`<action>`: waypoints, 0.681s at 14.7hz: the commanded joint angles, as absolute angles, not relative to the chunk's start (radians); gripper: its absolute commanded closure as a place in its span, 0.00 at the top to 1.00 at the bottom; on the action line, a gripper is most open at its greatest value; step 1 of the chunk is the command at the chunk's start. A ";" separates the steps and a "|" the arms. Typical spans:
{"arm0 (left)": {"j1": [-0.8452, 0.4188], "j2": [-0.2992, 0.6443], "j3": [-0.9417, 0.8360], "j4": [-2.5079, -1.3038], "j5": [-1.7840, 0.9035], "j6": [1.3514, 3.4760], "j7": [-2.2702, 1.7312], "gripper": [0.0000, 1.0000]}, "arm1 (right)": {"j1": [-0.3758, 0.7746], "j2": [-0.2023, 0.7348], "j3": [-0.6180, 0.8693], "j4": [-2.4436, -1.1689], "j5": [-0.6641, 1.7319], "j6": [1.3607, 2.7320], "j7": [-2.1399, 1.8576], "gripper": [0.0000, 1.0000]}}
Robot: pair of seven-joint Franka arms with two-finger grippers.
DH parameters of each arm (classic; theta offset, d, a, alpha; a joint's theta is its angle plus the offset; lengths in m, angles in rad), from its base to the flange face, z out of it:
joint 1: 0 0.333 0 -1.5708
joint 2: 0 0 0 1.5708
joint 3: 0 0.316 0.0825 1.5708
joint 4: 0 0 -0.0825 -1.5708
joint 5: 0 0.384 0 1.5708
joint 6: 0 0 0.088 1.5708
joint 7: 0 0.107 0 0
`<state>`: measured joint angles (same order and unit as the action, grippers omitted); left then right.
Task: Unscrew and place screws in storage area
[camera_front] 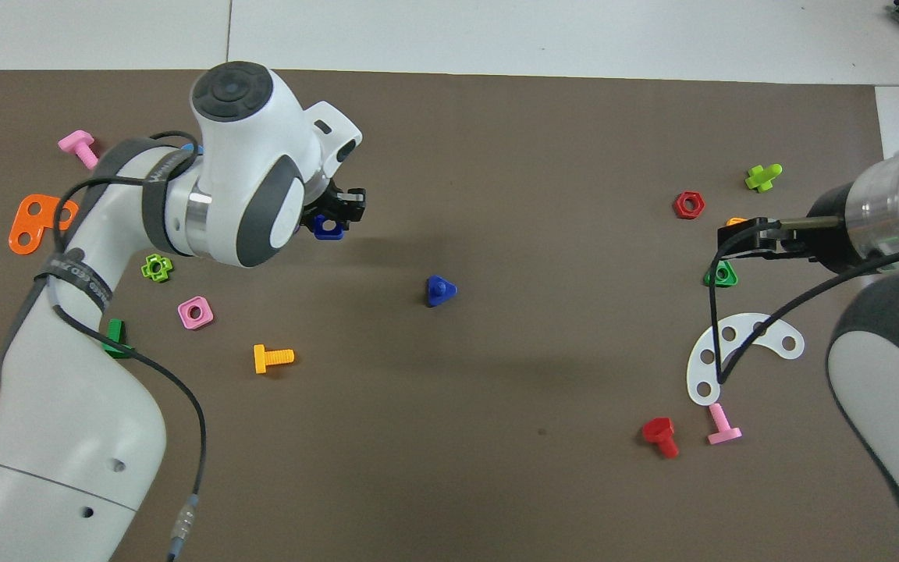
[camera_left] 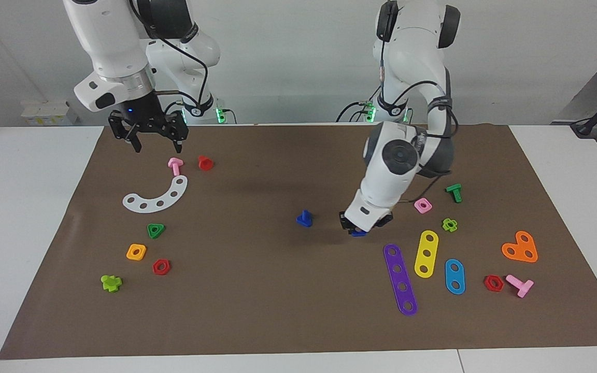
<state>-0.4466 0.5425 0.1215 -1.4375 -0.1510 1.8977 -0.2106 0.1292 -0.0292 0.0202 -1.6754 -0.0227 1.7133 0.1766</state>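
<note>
Brown matting [camera_left: 288, 311] covers the bench as the left gripper [camera_left: 359, 228] hangs in the air above it, jaws clenched on a dark-blue square nut [camera_front: 328, 227], just beside the dark-blue screw [camera_left: 304, 219] that stands head-down, shaft up, alone near the mat's middle. That screw lies toward the right arm's end from the nut, apart from it, with bare mat all around. Taking the screw as the landmark, a purple strip [camera_left: 401, 280], a yellow strip [camera_left: 426, 254] and a blue strip [camera_left: 454, 276] lie farther from the robots and toward the left arm's end; a pink square nut [camera_left: 423, 205] and a green bolt [camera_left: 454, 192] sit toward that same end, nearer to the robots. Well toward the right arm's end from the screw, the right gripper [camera_left: 156, 142] hangs in the air with its jaws released and nothing between them, over the mat close to a pink bolt [camera_left: 175, 166], a red bolt [camera_left: 205, 162] and a white curved strip [camera_left: 156, 196]. A green triangular nut [camera_left: 156, 230] lies farther from the robots than that strip.
</note>
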 commanded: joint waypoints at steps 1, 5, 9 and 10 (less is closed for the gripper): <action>-0.362 0.523 0.113 -1.512 -0.172 1.868 0.013 0.00 | 0.188 0.004 0.026 -1.717 -0.032 1.785 0.236 0.99; -0.344 0.453 0.130 -1.716 -0.160 1.945 0.168 0.02 | 0.333 0.139 0.026 -1.703 -0.038 1.949 0.411 0.98; -0.336 0.434 0.137 -1.783 -0.161 2.034 0.233 1.00 | 0.438 0.286 0.026 -1.643 -0.067 2.088 0.552 0.97; -0.325 0.443 0.137 -1.725 -0.161 1.987 0.235 1.00 | 0.469 0.331 0.026 -1.614 -0.069 2.094 0.580 0.95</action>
<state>-0.3334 0.4796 0.1279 -1.7330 -0.1557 2.0111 0.2077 0.4402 0.2529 0.0277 -1.6924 -0.0512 2.0893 0.5345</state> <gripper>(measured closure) 0.256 0.026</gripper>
